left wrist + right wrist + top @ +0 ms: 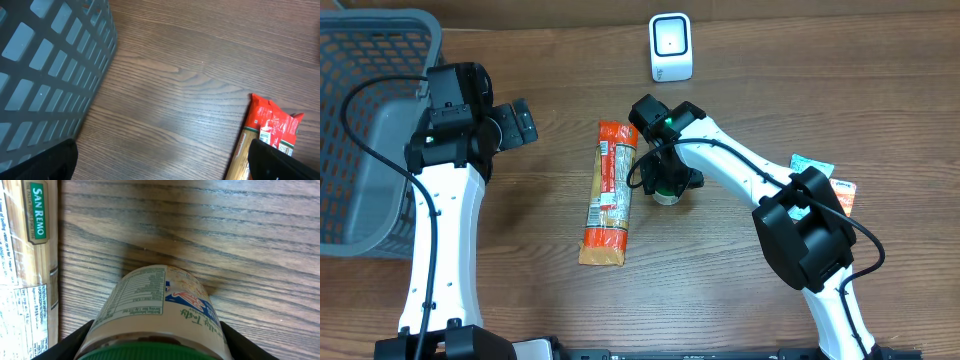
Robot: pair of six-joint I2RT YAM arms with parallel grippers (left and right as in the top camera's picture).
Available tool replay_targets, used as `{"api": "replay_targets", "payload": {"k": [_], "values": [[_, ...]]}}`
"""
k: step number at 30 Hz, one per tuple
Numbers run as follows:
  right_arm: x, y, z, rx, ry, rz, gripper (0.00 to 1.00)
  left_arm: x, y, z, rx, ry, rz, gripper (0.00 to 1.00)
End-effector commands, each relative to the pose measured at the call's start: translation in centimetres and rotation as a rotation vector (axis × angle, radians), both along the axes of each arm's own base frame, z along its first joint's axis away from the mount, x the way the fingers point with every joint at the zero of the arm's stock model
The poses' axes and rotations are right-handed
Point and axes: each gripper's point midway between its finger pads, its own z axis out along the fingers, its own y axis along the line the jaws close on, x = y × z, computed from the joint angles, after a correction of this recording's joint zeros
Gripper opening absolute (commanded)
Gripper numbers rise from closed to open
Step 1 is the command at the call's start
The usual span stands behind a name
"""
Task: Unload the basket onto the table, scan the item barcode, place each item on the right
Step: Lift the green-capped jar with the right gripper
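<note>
1. We open on the brown wood-grain table, which carries everything.
2. At its far left corner stands the grey plastic lattice basket, and the left wrist view looks right along its wall.
3. The left gripper hangs near that basket with its fingers spread wide and only bare wood between them.
4. The right gripper is at mid-table, fingers pointing down and pressed to either side of a jar. We call that a grip.
5. The long clear pasta packet with orange ends lies flat in the middle, running front to back, just left of the right gripper.
6. The white box-shaped scanner stands at the far edge, well apart from the jar.
7. Here is the item: the small round jar with a green lid and printed label, upright on the table beside the pasta packet.
8. Some small flat packets peek out from behind the right arm.
</note>
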Motion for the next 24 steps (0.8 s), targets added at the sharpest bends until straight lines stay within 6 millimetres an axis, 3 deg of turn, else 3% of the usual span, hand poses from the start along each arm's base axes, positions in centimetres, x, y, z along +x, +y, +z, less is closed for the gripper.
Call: {"api": "replay_targets", "payload": {"k": [1,2,3,4,10,13,19,24], "values": [[0.00,0.47,0.06,0.018,-0.005,0.024,0.71,0.29,0.26,0.09,0.016,0.000,-0.009,1.00],[0.01,0.48,0.07,0.018,-0.005,0.024,0.77,0.29,0.25,0.08,0.016,0.001,-0.009,1.00],[-0.01,0.47,0.06,0.018,-0.004,0.023,0.99,0.29,0.25,0.08,0.016,0.001,-0.009,1.00],[0.00,0.48,0.07,0.018,-0.005,0.023,1.00,0.29,0.25,0.08,0.016,0.001,-0.009,1.00],[-0.14,0.36,0.05,0.014,0.001,0.023,1.00,0.30,0.25,0.09,0.016,0.000,-0.009,1.00],[-0.12,0.36,0.05,0.014,0.000,0.023,0.89,0.29,0.25,0.08,0.016,0.001,-0.009,1.00],[-0.21,0.30,0.05,0.011,0.004,0.024,0.80,0.30,0.25,0.10,0.016,0.000,-0.009,1.00],[-0.16,0.25,0.04,0.009,0.001,0.023,0.79,0.30,0.25,0.09,0.016,0.000,-0.009,1.00]]}}
